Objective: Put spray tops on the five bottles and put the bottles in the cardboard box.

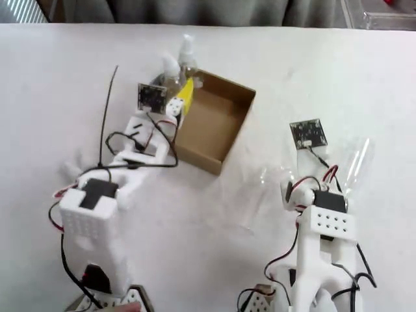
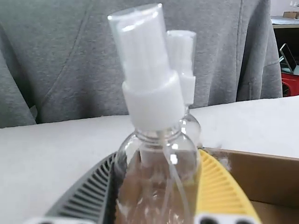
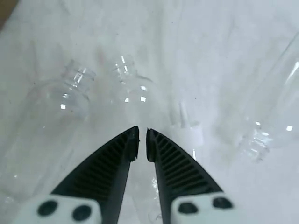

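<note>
The left gripper (image 2: pixel 158 158) clamps a capped bottle (image 2: pixel 153 112), upright, just left of the cardboard box's (image 1: pixel 208 127) far corner — the open box lies to its right — while the right gripper (image 3: pixel 142 140), jaws almost closed on nothing, hovers over uncapped bottles (image 3: pixel 70 93) lying right of the box.

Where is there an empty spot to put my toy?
Bare: the table left of the left arm, and inside the cardboard box. Crowded: two capped bottles at the left hand, uncapped bottles around the right hand.
</note>
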You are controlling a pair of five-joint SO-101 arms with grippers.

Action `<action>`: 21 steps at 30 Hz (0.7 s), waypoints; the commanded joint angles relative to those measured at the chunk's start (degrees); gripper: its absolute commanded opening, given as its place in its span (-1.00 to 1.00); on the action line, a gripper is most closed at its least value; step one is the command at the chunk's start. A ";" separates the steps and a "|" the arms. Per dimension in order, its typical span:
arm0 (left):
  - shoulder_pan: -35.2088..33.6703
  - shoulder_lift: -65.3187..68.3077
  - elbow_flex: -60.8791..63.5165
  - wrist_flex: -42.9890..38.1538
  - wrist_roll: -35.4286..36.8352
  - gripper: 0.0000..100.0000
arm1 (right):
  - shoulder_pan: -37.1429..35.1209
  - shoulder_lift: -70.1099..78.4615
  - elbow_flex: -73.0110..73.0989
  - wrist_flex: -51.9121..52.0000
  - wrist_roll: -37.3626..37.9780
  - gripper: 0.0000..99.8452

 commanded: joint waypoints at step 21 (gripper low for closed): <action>-2.24 4.09 -6.07 -1.32 0.70 -0.96 | -0.92 1.36 2.02 -0.66 2.64 -0.97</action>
